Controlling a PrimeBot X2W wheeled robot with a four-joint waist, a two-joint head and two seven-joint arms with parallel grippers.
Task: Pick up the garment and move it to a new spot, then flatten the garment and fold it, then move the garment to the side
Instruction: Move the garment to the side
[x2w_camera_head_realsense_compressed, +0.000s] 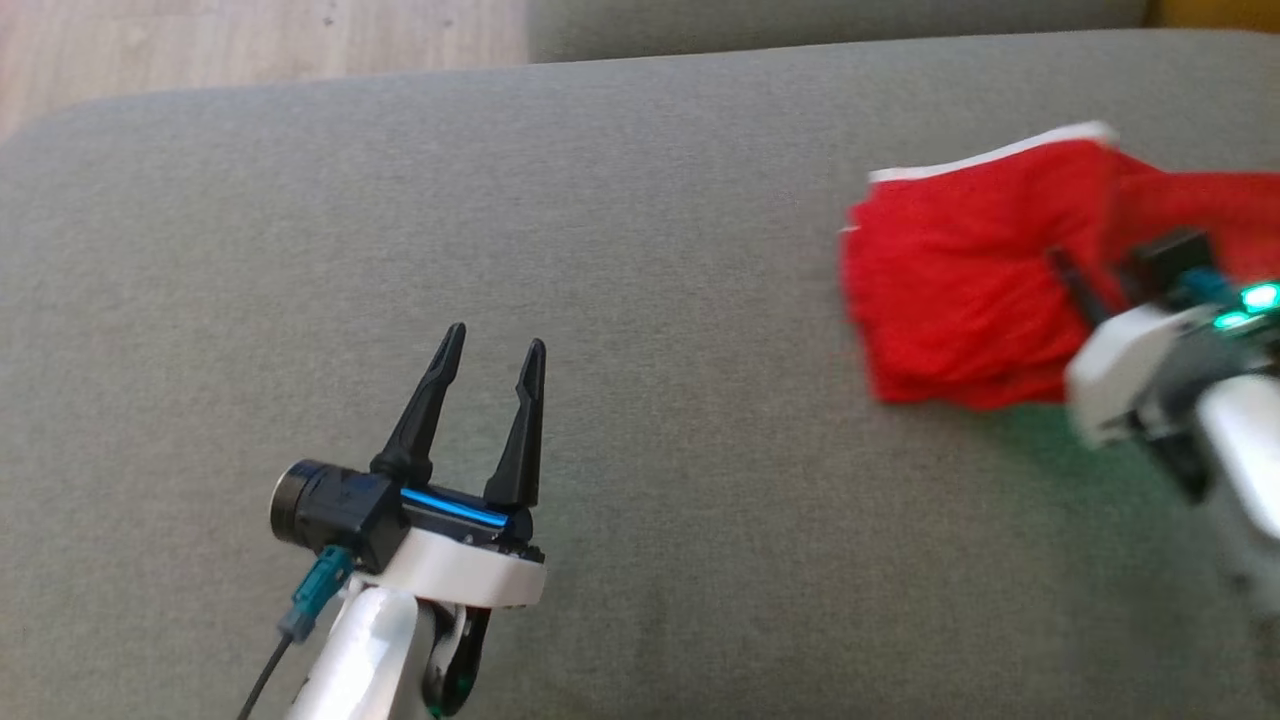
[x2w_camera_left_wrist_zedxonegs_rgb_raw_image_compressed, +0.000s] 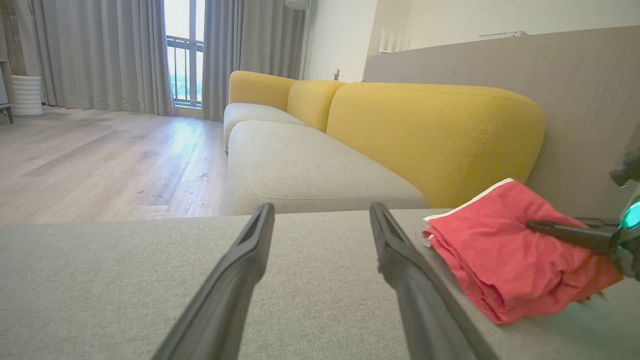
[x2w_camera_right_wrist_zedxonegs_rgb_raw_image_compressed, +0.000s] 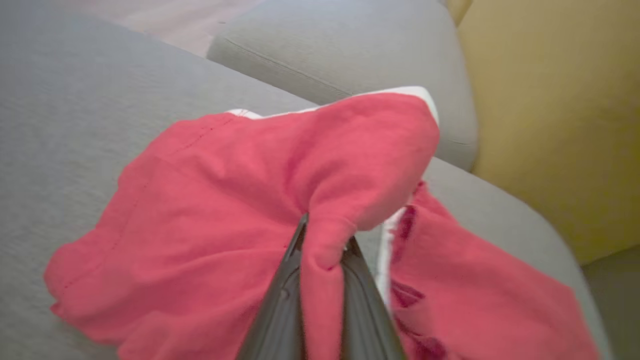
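The garment (x2w_camera_head_realsense_compressed: 960, 290), red with a white band (x2w_camera_head_realsense_compressed: 990, 155) along 1 edge, lay bunched on the grey seat cushion (x2w_camera_head_realsense_compressed: 600, 250), on the robot's right and towards the cushion's far side, near the yellow backrest (x2w_camera_left_wrist_zedxonegs_rgb_raw_image_compressed: 435, 135). The right gripper (x2w_camera_right_wrist_zedxonegs_rgb_raw_image_compressed: 325, 235) was clamped on it: in the right wrist view its 2 dark fingers pinched a raised fold of the cloth between them, and the fabric draped down on both sides of the pinch onto the cushion. In the head view that arm looked blurred, with a green light (x2w_camera_head_realsense_compressed: 1258, 297) glowing on its wrist.

The left gripper (x2w_camera_head_realsense_compressed: 497, 338) was well apart from the garment, at the lower left of the head view, its 2 fingers spread wide over bare cushion and pointing away from the robot. A blue strip (x2w_camera_head_realsense_compressed: 455, 508) was lit on its body.

Past the cushion's far edge sat a 2nd grey seat (x2w_camera_left_wrist_zedxonegs_rgb_raw_image_compressed: 300, 165). Beside it lay a pale wooden floor (x2w_camera_left_wrist_zedxonegs_rgb_raw_image_compressed: 100, 160), and grey curtains (x2w_camera_left_wrist_zedxonegs_rgb_raw_image_compressed: 100, 50) flanked a window (x2w_camera_left_wrist_zedxonegs_rgb_raw_image_compressed: 184, 50)
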